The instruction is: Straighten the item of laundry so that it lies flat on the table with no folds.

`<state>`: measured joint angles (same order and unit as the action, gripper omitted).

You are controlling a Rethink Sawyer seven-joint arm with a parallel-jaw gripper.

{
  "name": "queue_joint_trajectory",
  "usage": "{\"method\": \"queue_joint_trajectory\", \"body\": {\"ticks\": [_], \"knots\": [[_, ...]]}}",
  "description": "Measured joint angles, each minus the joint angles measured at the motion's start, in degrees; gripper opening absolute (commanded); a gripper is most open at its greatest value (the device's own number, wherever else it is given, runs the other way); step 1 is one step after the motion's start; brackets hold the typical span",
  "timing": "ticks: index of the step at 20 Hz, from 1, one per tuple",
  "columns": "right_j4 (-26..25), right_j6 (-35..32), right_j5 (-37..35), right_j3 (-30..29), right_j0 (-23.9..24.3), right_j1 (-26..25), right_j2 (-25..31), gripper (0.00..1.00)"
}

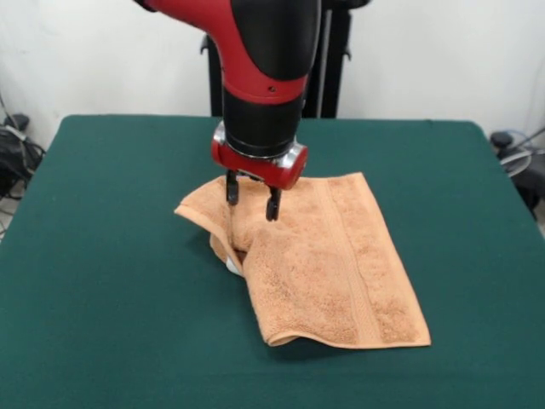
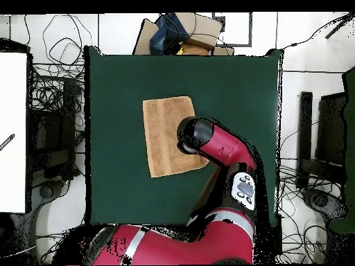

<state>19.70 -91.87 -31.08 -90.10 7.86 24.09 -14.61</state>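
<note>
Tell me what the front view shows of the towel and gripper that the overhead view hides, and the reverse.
Only the front view shows the gripper: its two fingers are apart, low over the bunched, folded-over part of the towel, and whether they touch it is unclear. It also shows a raised fold along the towel's left side.

Only the overhead view shows the whole table outline and the towel's place on it; the arm covers one towel corner and hides the gripper.

Both show one orange-tan towel on the green table, not yet flat.
</note>
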Motion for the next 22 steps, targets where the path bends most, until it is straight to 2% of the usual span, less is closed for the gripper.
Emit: {"method": "queue_joint_trajectory", "body": {"ticks": [16,22], "knots": [[-3.15,0.00,0.00,3.64,7.20,-0.85,1.74,1.00],[-4.18,0.00,0.00,5.02,7.98,-1.24,1.92,1.00]]}}
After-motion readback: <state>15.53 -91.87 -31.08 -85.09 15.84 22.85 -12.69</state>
